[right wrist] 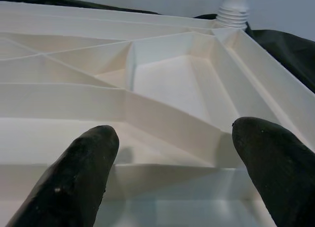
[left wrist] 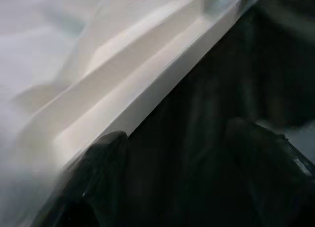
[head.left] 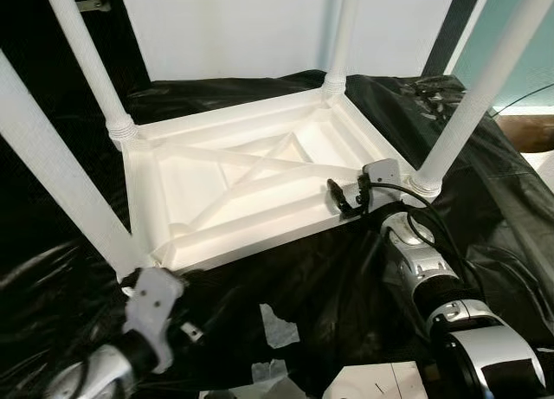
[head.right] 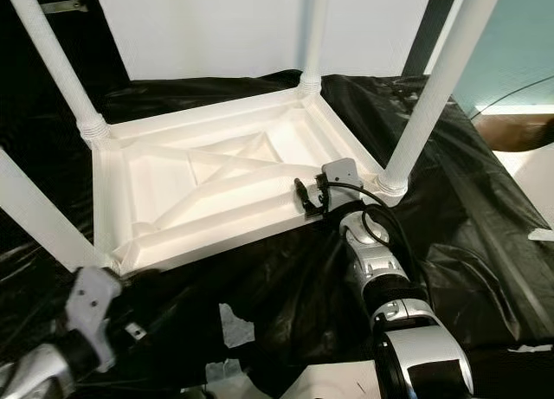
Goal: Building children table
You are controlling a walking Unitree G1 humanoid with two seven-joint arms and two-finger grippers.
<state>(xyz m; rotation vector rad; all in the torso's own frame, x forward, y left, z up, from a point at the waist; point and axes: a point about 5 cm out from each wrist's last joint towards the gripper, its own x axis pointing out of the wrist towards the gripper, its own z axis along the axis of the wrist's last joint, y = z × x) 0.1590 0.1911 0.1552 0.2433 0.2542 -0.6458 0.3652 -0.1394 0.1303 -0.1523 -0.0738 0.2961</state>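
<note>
- We judge the upturned children table light, stiff, smooth plastic; its rim gives the best hold.
- Our right hand, fingers apart, hovers at the rim.
- Our left hand, fingers apart, moves beside the near corner.

No readable text, labels, brands, numbers or signs anywhere.

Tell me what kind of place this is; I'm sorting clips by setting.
Probably an indoor room set up for assembly: an upturned white plastic table with its legs up lies on black sheeting, before a plain white wall.
</note>
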